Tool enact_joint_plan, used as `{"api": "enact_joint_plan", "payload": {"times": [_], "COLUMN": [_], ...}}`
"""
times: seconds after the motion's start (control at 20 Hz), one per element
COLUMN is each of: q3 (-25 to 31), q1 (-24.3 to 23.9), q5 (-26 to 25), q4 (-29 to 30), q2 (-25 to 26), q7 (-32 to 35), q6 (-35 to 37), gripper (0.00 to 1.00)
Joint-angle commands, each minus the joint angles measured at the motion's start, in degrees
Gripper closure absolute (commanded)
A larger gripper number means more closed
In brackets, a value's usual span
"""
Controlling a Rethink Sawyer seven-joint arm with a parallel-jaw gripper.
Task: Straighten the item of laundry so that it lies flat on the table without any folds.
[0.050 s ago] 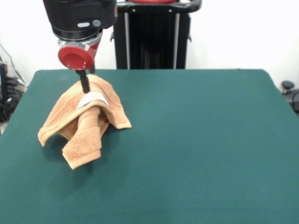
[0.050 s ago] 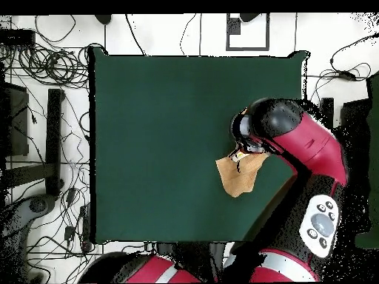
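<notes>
Orange-tan towel (image 1: 84,121) (image 2: 238,174) — bunched, folded, tented up — on the green table (image 1: 196,140) (image 2: 155,140).

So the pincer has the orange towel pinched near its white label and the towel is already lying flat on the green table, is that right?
Not quite. The pincer is by the orange towel near its white label, but whether it grips the cloth is unreadable, and the towel is not flat. The front view shows it bunched into a peak, with folds draping down to the green table.

Hand (image 1: 85,88) tips by towel (image 1: 84,122) — grip unreadable.
</notes>
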Motion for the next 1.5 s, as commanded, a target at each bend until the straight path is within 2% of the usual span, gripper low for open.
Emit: {"api": "enact_joint_plan", "payload": {"times": [0.05,0.5,0.7,1.05,1.5], "q3": [3.61,4.32,6.69,7.31,9.48], "q1": [-1.15,-0.51,0.04,1.06,0.82], "q5": [-0.04,0.39,3.10,6.14,10.73], "q4": [-1.79,0.27,3.26,4.97,8.40], "q2": [5.48,5.21,7.24,7.85,7.96], "q7": [11.39,12.01,13.41,14.88,13.20], "q6": [2.44,3.33,-4.92,-9.33,-17.11], "gripper": [0.00,0.00,0.00,0.00,0.00]}}
